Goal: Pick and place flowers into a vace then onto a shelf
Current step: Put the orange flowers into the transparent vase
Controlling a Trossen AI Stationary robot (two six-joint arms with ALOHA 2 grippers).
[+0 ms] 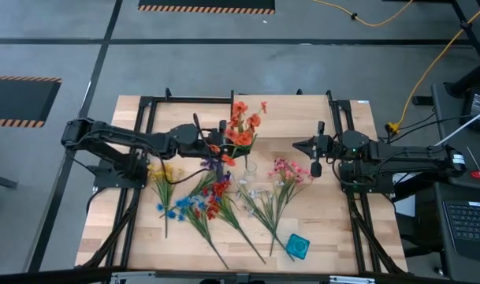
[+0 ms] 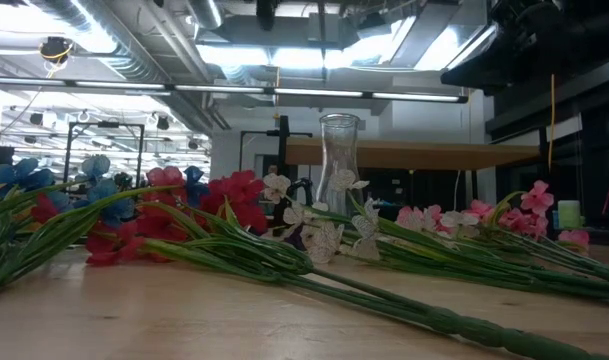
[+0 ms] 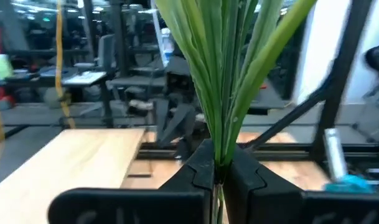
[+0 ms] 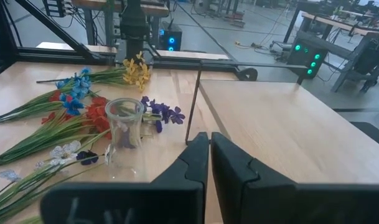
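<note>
High cam looks straight down on whole table (image 1: 334, 229), low cam sits at tabletop level close to flowers (image 2: 214, 215), wrist cams look fwd past own fingers; high, low & right wrist share glass vase (image 4: 124, 122)

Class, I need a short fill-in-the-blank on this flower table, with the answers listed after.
1. The left gripper is shut on a spray with ____ blooms.
2. The glass vase stands upright and holds ____ flowers.
3. The right gripper holds ____.
4. The yellow spray lies on the ____.

Answers: orange; no; nothing; tabletop
</note>
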